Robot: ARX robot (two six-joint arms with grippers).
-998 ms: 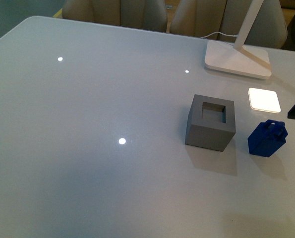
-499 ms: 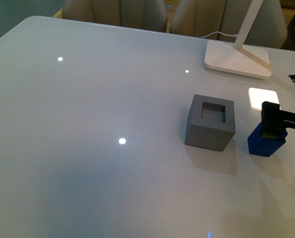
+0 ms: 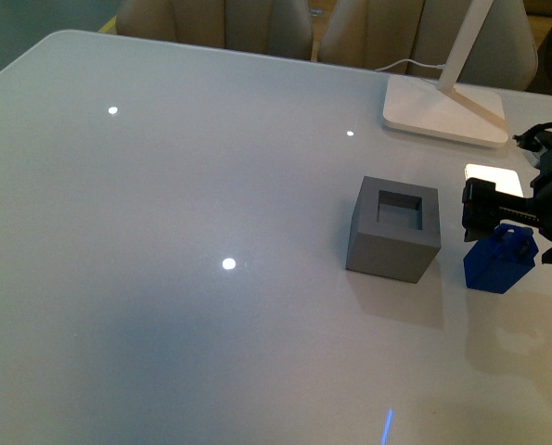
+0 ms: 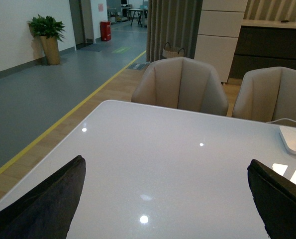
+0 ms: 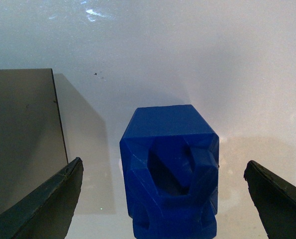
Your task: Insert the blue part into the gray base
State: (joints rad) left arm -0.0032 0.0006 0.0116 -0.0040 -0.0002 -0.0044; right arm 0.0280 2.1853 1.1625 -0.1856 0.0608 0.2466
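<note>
The gray base (image 3: 394, 230) stands on the white table right of centre, its square hole facing up and empty. The blue part (image 3: 498, 261) stands just to its right, apart from it. My right gripper (image 3: 519, 230) hangs open over the blue part. In the right wrist view the blue part (image 5: 170, 164) stands between the spread fingers (image 5: 58, 199), touching neither, and the gray base (image 5: 23, 139) is beside it. My left gripper (image 4: 162, 209) is open and empty above bare table, and does not show in the front view.
A flat white lamp foot (image 3: 442, 111) with its slanted arm stands behind the base. A bright square light patch (image 3: 494, 185) lies on the table (image 3: 164, 278) between them. Beige chairs (image 3: 220, 23) line the table's far edge.
My right gripper has come in from the right edge and moved left, until it now straddles the blue part. The blue part and gray base have not moved.
</note>
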